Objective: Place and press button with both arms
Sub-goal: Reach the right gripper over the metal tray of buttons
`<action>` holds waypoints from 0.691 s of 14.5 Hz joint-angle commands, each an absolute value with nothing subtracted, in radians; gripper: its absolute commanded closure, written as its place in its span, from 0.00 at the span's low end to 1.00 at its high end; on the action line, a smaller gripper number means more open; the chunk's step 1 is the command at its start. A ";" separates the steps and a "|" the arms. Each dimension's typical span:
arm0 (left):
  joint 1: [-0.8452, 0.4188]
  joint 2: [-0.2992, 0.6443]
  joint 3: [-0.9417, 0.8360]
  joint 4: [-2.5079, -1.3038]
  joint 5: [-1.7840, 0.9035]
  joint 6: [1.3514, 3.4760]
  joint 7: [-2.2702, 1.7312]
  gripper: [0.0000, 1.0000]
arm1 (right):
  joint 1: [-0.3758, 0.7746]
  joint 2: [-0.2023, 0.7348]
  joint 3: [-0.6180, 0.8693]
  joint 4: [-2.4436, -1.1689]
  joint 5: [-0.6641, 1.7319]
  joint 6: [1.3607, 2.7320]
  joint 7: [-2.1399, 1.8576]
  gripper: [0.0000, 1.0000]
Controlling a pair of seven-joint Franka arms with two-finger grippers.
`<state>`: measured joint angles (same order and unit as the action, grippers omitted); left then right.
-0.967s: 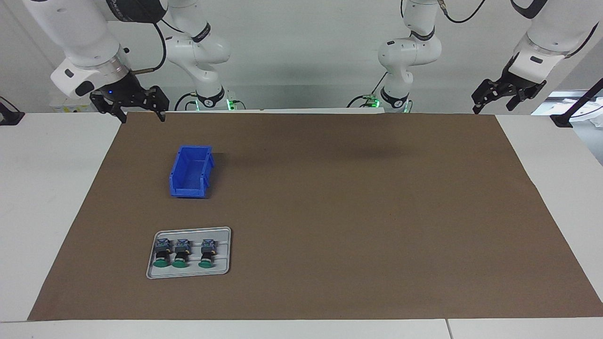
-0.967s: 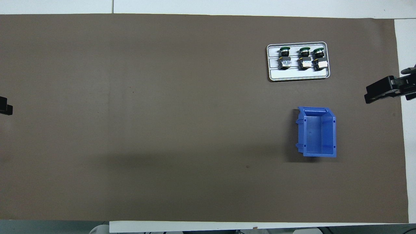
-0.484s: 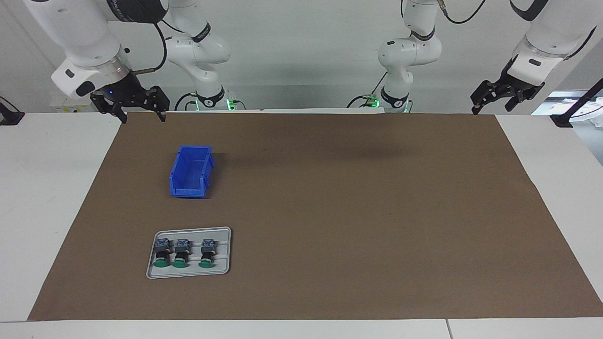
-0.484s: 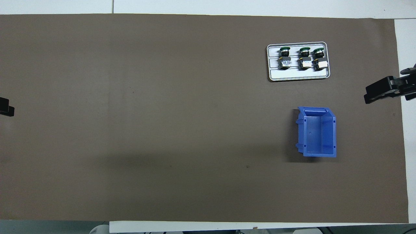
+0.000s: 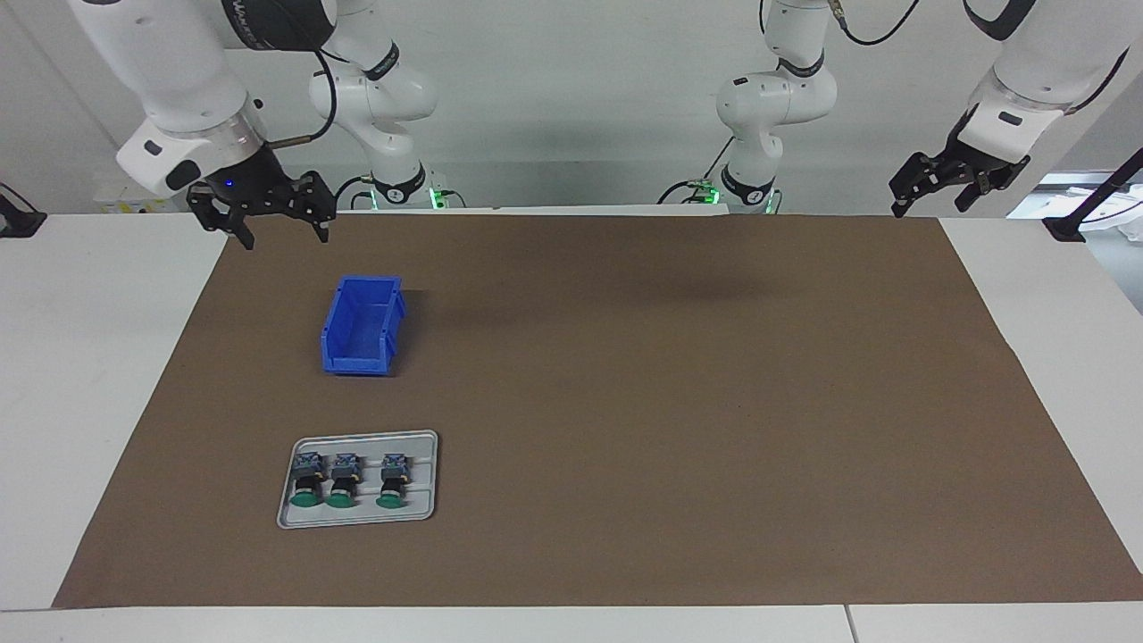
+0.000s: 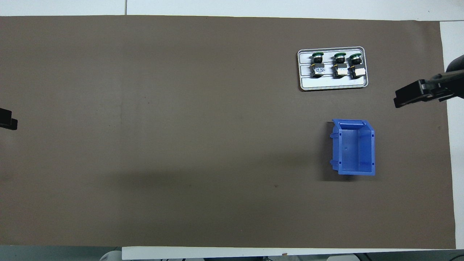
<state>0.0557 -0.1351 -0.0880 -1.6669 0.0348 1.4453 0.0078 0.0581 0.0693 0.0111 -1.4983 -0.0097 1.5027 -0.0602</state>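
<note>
Three buttons lie side by side in a grey tray (image 5: 427,446) (image 6: 330,84), each with a green cap, black body and blue-grey end: one (image 5: 308,482) (image 6: 355,65), a second (image 5: 342,482) (image 6: 339,65) and a third (image 5: 391,482) (image 6: 318,65). Their caps point away from the robots. My right gripper (image 5: 284,234) (image 6: 402,98) hangs open and empty over the brown mat's edge at the right arm's end, beside the blue bin (image 5: 362,326) (image 6: 353,146). My left gripper (image 5: 929,204) (image 6: 8,123) is raised, open and empty, over the mat's edge at the left arm's end.
The blue bin stands empty on the brown mat (image 5: 670,402), nearer to the robots than the tray. White table (image 5: 89,357) borders the mat at both ends. A black clamp (image 5: 1067,228) sits on the white table at the left arm's end.
My right gripper has moved inward over the mat toward the bin and tray. The left gripper has shifted only slightly. Both stay open; buttons, tray and bin are unmoved.
</note>
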 commanded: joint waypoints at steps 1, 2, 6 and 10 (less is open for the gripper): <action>0.041 -0.149 -0.087 -1.683 0.054 1.436 0.002 0.00 | 0.081 0.179 0.018 -1.497 0.021 1.627 -0.009 0.00; 0.035 -0.150 -0.086 -1.684 0.054 1.436 0.002 0.00 | 0.095 0.211 0.017 -1.496 0.023 1.678 0.014 0.00; 0.034 -0.153 -0.086 -1.687 0.054 1.437 0.000 0.00 | 0.104 0.359 0.018 -1.494 0.025 1.873 0.074 0.00; 0.032 -0.152 -0.086 -1.686 0.054 1.434 -0.002 0.00 | 0.098 0.475 0.018 -1.499 0.040 2.012 0.064 0.00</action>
